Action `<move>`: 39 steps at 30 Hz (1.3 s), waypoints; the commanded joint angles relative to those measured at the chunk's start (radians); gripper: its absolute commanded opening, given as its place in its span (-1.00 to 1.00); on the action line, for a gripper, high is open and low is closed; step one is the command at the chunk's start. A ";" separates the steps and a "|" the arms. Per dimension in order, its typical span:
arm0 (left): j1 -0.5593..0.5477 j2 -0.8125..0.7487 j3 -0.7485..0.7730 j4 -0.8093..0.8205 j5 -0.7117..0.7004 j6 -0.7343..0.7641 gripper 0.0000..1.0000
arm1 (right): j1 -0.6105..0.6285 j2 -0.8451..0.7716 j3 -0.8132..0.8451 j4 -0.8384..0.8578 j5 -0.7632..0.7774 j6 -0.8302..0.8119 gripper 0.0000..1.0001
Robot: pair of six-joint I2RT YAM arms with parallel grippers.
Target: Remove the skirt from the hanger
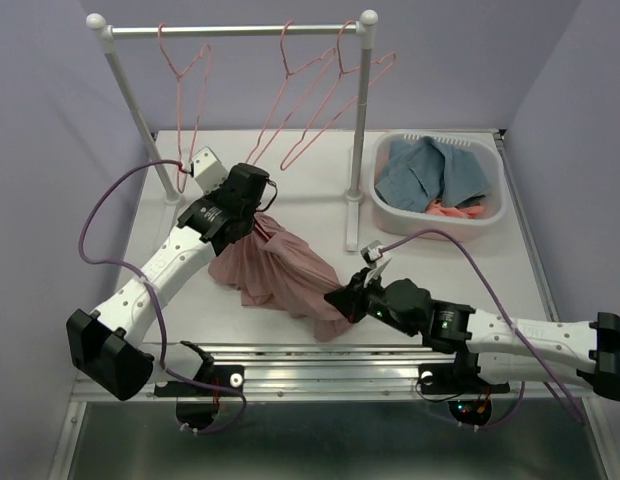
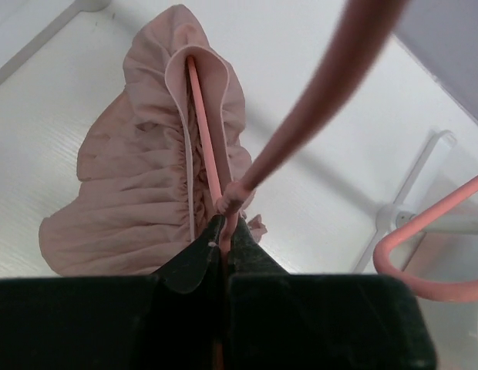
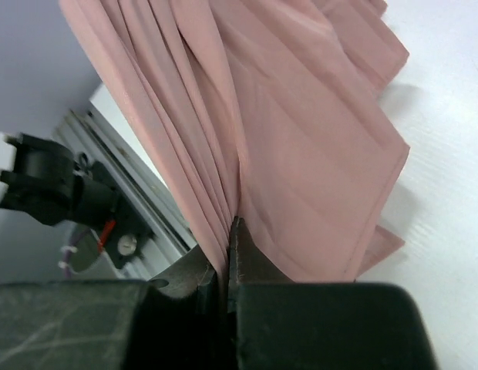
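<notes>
Right hand (image 3: pixel 231 239) tight on skirt (image 3: pixel 301 131), left hand (image 2: pixel 223 235) on hanger (image 2: pixel 202 123).

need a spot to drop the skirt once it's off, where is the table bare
Bare table between the basket and the right arm, with a cable across it; also a strip behind the skirt, under the hanging hangers. Crowded at the centre, where the left arm and right arm reach the skirt.

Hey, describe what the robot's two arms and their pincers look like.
The left arm and right arm have white links, black joints and a looping purple cable each. The left pincer and right pincer are black, with a white camera beside each.
</notes>
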 commanded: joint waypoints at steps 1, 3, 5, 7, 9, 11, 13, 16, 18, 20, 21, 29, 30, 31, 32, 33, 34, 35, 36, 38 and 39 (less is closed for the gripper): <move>0.112 0.008 0.054 0.073 -0.072 0.089 -1.00 | 0.006 -0.116 -0.120 -0.185 -0.003 0.156 -0.99; 0.136 0.017 0.056 0.102 -0.043 0.109 -1.00 | 0.006 -0.156 -0.145 -0.226 0.046 0.185 -0.99; 0.150 0.026 0.068 0.101 -0.037 0.105 -1.00 | 0.006 -0.159 -0.154 -0.248 0.053 0.210 -0.99; 0.181 0.040 0.088 0.076 -0.037 0.085 -1.00 | 0.006 -0.146 -0.166 -0.254 0.053 0.278 -0.99; 0.208 0.066 0.120 0.038 -0.063 0.056 -1.00 | 0.006 -0.129 -0.202 -0.269 0.067 0.338 -0.99; 0.260 0.104 0.144 0.007 -0.087 0.034 -1.00 | 0.006 -0.129 -0.263 -0.266 0.048 0.435 -0.99; 0.318 0.152 0.196 -0.025 -0.077 0.033 -1.00 | 0.006 -0.146 -0.318 -0.263 0.013 0.484 -0.99; 0.363 0.189 0.209 -0.020 -0.058 0.042 -1.00 | 0.006 -0.208 -0.346 -0.260 -0.024 0.493 -0.99; 0.383 0.212 0.215 -0.005 -0.035 0.050 -1.00 | 0.006 -0.247 -0.354 -0.262 -0.033 0.483 -0.99; 0.382 0.207 0.200 0.033 0.012 0.086 -1.00 | 0.006 -0.270 -0.352 -0.266 -0.016 0.464 -0.99; 0.380 0.199 0.175 0.079 0.058 0.105 -1.00 | 0.006 -0.268 -0.337 -0.263 -0.009 0.448 -0.99; 0.365 -0.032 -0.042 0.328 0.465 0.290 -1.00 | -0.028 -0.025 -0.129 -0.259 0.143 0.349 -0.99; 0.344 -0.055 -0.081 0.339 0.503 0.306 -1.00 | -0.066 0.044 -0.102 -0.253 0.139 0.317 -0.99; 0.331 -0.099 -0.098 0.340 0.517 0.307 -1.00 | -0.087 0.077 -0.076 -0.246 0.123 0.302 -0.99; 0.317 -0.119 -0.130 0.351 0.532 0.315 -1.00 | -0.109 0.106 -0.030 -0.216 0.113 0.284 -0.99; 0.301 -0.139 -0.144 0.351 0.555 0.324 -1.00 | -0.132 0.156 -0.012 -0.191 0.097 0.268 -0.99; 0.282 -0.158 -0.156 0.349 0.560 0.329 -1.00 | -0.156 0.178 0.007 -0.173 0.078 0.242 -0.99; 0.233 -0.198 -0.185 0.349 0.557 0.333 -1.00 | -0.195 0.196 0.045 -0.123 0.041 0.231 -0.99; 0.201 -0.218 -0.201 0.336 0.548 0.330 -1.00 | -0.206 0.213 0.070 -0.116 0.040 0.225 -0.99; 0.135 -0.274 -0.255 0.313 0.502 0.309 -1.00 | -0.230 0.252 0.120 -0.116 0.074 0.191 -0.99; 0.083 -0.291 -0.279 0.275 0.471 0.294 -1.00 | -0.239 0.261 0.166 -0.116 0.080 0.179 -0.99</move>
